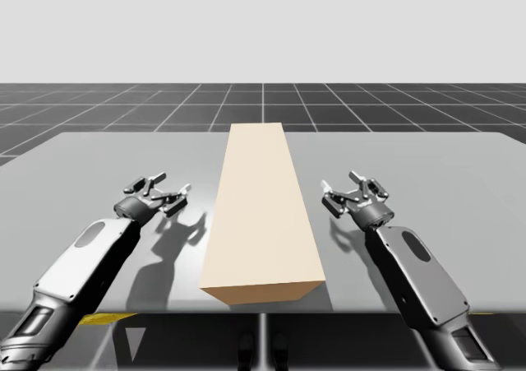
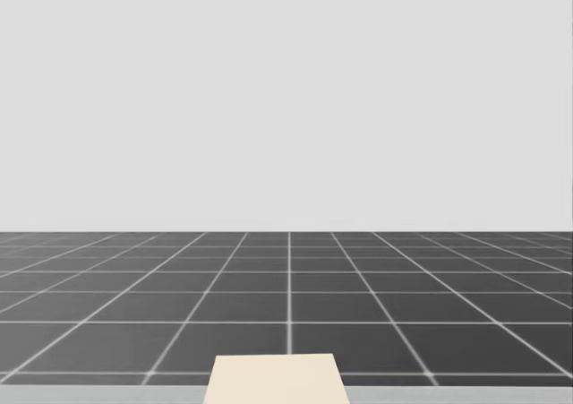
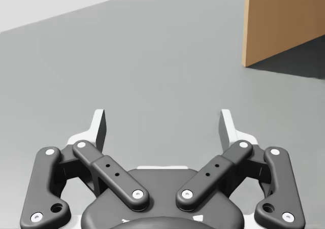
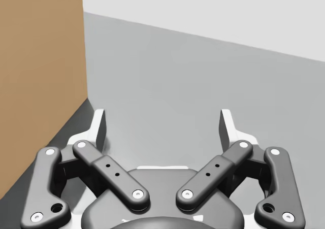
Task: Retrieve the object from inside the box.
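The sealed-looking tan box (image 1: 261, 215) stands untouched between the robot's left gripper (image 3: 163, 122) and right gripper (image 4: 163, 122), just beside each. Both sets of jaws are spread wide and empty. The object, presumably inside, is hidden, so retrieval apparently has not begun.

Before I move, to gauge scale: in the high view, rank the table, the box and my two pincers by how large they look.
1. table
2. tan box
3. left pincer and right pincer: they look alike, so I do not rank one over the other.
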Motion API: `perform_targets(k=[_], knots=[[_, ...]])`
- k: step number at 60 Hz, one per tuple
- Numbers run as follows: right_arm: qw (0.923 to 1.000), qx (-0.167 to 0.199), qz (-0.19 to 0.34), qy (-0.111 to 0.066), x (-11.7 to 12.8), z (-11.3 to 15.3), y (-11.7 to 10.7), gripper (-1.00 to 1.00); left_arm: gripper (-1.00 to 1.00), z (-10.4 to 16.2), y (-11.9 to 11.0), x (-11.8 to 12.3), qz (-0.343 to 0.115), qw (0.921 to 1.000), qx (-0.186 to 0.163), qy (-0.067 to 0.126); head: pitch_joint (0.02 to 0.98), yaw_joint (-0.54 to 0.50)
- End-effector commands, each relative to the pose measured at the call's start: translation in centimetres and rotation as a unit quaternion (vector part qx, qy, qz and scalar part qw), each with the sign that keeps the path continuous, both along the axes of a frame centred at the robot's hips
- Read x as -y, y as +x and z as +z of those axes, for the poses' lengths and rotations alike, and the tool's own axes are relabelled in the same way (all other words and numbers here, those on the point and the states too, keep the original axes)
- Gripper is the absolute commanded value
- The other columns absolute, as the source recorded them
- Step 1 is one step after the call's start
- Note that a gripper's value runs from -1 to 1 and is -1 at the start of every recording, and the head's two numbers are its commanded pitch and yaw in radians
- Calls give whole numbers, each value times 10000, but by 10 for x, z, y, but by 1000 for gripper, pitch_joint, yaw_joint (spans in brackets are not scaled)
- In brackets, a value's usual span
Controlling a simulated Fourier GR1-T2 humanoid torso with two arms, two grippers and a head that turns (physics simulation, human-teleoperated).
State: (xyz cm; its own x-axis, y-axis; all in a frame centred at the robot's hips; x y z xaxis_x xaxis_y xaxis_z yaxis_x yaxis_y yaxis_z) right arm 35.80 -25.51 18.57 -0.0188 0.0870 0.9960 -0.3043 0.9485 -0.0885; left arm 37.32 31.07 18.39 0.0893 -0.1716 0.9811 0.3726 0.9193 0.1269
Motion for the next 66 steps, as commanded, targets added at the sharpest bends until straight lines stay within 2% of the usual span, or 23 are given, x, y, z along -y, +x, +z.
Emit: perform_targets(k=[1,5,8,10,12,14,18,20,22,27,35,40,42,45,48,57,62,66], knots=[[9960,47,816,-365,-20,-13,-13,-1000,-1000,-13,-19,29,-1146,9926,-150,384,43,4],[9948,221,890,-435,-23,-14,-16,-1000,-1000,-14,-27,37,-1511,9871,-119,511,45,3],[9943,291,949,-390,-24,-15,-19,-1000,-1000,-15,-35,47,-1862,9802,-82,673,43,-1],[9936,400,964,-440,-24,-15,-20,-1000,-1000,-15,-41,54,-2108,9746,-53,754,42,-6],[9934,443,989,-386,-24,-16,-22,-1000,-1000,-15,-46,60,-2261,9713,-64,731,40,-11],[9927,526,999,-434,-25,-18,-25,-1000,-1000,-15,-52,67,-2467,9656,-25,824,38,-18],[9913,630,1082,-412,-27,-20,-28,-1000,-1000,-15,-59,78,-2665,9596,-29,902,36,-24],[9909,697,1033,-499,-29,-22,-30,-1000,-1000,-15,-63,84,-2812,9548,-34,958,34,-25],[9904,704,1078,-503,-30,-23,-31,-1000,-1000,-13,-65,88,-2845,9532,1,1028,32,-26],[9896,720,1123,-531,-31,-25,-31,-1000,-1000,-7,-64,99,-2947,9513,48,904,32,-22],[9895,761,1108,-523,-30,-25,-31,-1000,-1000,-6,-49,108,-3050,9486,-60,841,36,-14],[9893,810,1100,-518,-30,-25,-31,-1000,-1000,-4,-36,114,-3135,9468,-163,709,40,-9],[9892,825,1102,-510,-30,-25,-32,-1000,-1000,-5,-28,117,-3169,9464,-225,578,42,-8],[9889,845,1100,-528,-30,-25,-33,-1000,-1000,-5,-21,119,-3162,9465,-230,606,44,-6],[9888,851,1103,-537,-30,-25,-34,-1000,-1000,-5,-13,123,-3217,9450,-304,512,46,-3],[9887,841,1123,-534,-28,-25,-36,-1000,-1000,-7,8,143,-3309,9415,-365,521,58,-6],[9883,831,1162,-528,-28,-24,-38,-1000,-1000,-13,22,151,-3320,9413,-476,377,63,-11],[9879,842,1189,-539,-28,-23,-39,-1000,-1000,-20,30,158,-3328,9408,-552,336,71,-15]])
